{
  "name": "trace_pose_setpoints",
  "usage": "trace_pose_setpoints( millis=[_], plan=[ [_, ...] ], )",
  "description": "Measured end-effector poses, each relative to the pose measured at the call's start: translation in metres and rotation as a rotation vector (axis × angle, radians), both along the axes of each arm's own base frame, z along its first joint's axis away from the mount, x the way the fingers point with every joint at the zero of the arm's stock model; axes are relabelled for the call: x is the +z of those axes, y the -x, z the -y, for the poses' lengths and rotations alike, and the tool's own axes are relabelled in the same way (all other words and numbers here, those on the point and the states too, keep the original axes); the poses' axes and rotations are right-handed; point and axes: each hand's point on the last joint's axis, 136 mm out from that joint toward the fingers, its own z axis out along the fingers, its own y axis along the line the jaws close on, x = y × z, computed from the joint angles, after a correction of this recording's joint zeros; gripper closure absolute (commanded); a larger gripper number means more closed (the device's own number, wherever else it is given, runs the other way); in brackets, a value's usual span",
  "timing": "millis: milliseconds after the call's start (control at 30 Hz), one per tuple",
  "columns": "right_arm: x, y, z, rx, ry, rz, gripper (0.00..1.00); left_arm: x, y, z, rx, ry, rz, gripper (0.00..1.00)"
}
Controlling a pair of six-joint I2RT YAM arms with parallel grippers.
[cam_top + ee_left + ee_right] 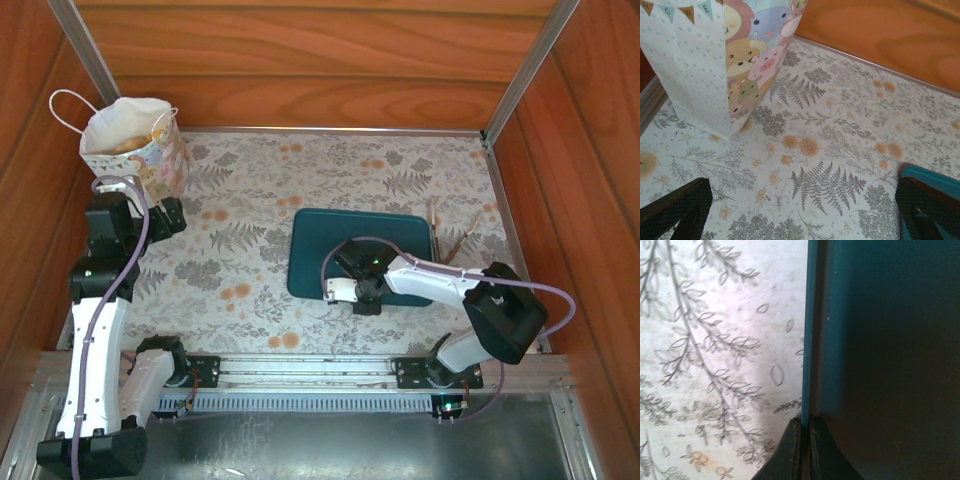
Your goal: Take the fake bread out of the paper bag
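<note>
Paper bag hides most fake bread.

White cartoon-animal paper bag; teal tray

1. Paper bag, upper left: matt white paper, pastel print, thin cord handles.
2. Table cover: matt, fern-printed sheet.
3. Tray, centre: smooth, matt teal, plastic-looking.
4. Walls: grained wood, slight sheen.
5. Rail, bottom: dull bare metal.

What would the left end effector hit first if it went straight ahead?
Probably the flowered tablecloth, just beside the paper bag; depth is unclear, so the left end effector might clip the bag's corner.
</note>
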Motion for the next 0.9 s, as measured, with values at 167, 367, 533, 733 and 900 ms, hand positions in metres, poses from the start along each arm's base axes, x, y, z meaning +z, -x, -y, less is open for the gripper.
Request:
trace_pose_setpoints(
  millis=[167, 367, 533, 733, 900],
  plan=[
    [0.001, -0.014, -0.011, 0.052, -0.020, 0.027, 1.00, 0.002, -0.001, 0.000, -0.001, -0.001, 0.002, 0.00],
    [0.000, -0.023, -0.015, 0.040, -0.031, 0.049, 0.32, 0.008, 0.000, -0.003, 0.012, -0.009, 0.006, 0.00],
    [0.019, -0.020, -0.013, 0.026, -0.058, 0.058, 0.24, 0.056, -0.005, -0.013, 0.059, -0.043, 0.046, 0.00],
    [0.096, -0.035, -0.041, -0.053, -0.296, 0.178, 0.19, 0.116, -0.035, -0.034, 0.126, -0.117, 0.063, 0.00],
    [0.144, -0.047, -0.055, -0.205, -0.488, 0.249, 0.18, 0.123, -0.078, -0.032, 0.047, -0.123, 0.019, 0.00]
  ],
)
